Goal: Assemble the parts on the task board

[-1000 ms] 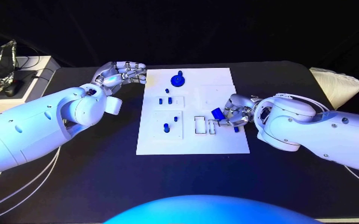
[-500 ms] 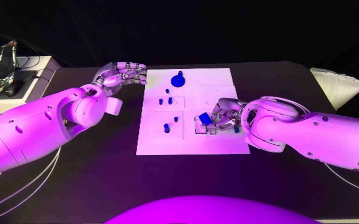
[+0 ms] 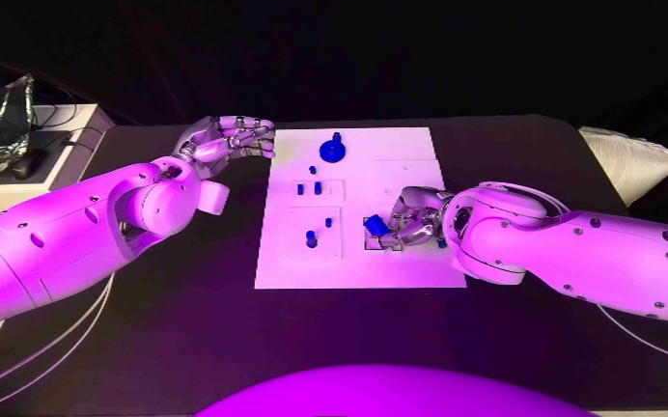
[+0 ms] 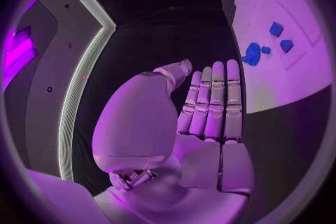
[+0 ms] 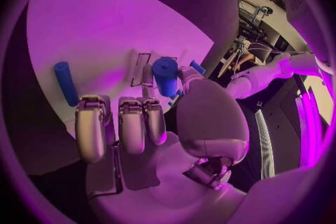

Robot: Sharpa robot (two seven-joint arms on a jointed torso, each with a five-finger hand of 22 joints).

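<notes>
- The right hand's fingers pinch a blue part over the white task board, middle right of the frame.
- The left hand has its fingers straight and holds nothing, upper left on the bench.

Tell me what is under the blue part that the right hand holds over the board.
The right hand pinches a blue part above a small rectangular slot in the white board. The hand and the part cover most of the slot, so its inside cannot be seen.
</notes>
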